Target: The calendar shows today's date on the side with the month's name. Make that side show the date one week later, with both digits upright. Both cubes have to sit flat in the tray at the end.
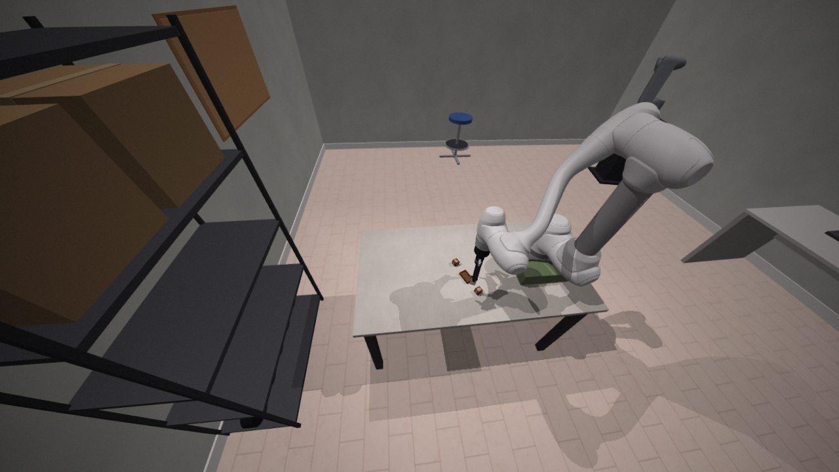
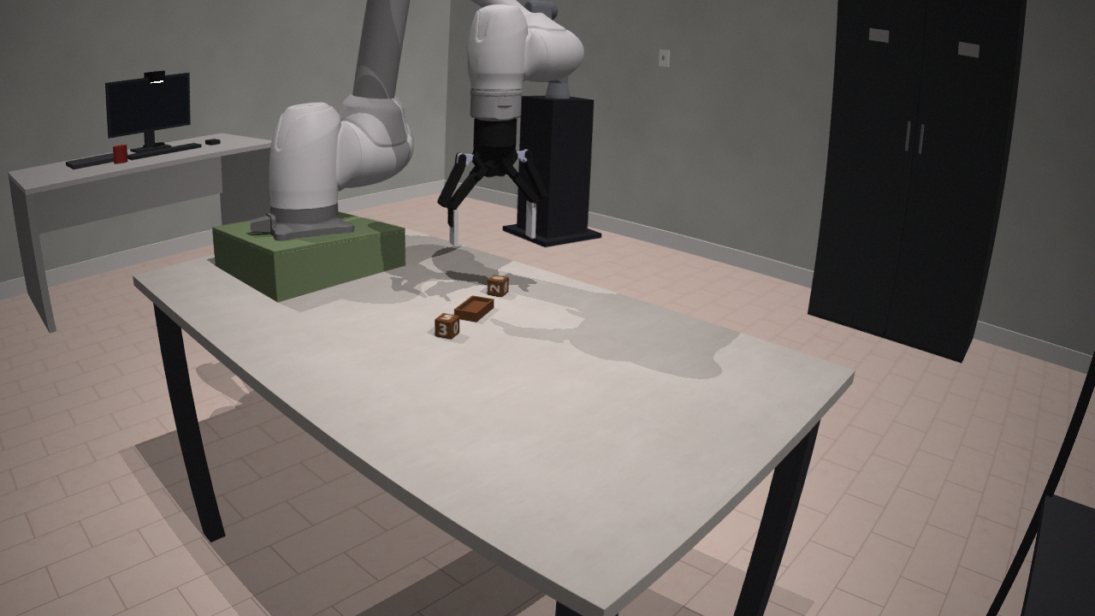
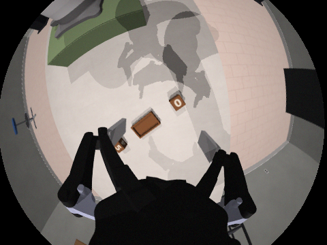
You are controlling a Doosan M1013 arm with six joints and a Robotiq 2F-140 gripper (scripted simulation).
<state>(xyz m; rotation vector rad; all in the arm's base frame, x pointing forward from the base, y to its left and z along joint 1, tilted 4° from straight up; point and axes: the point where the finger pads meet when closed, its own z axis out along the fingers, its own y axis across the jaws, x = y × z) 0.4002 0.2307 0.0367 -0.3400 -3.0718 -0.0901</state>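
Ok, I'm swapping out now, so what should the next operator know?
Claw: open, empty, raised over the table behind the cubes.
Tray: holds no cube.
Cube showing 3: on the table at the tray's near end.
Cube with a sideways 2: on the table at its far end.
Done: both cubes are out.
Left: turn each to the needed digit, seat both flat in the tray.

Top view: high in a room corner beside a shelf rack (image 1: 246, 153), looking down and far onto the tabletop (image 1: 410, 316). Exterior view: standing height, near, facing across the tabletop (image 2: 535, 429) toward the arm's base (image 2: 252, 257). Wrist view: fisheye, straight down past the pincer (image 3: 161, 152). All three share the tray (image 2: 474, 308) w/ both cubes.
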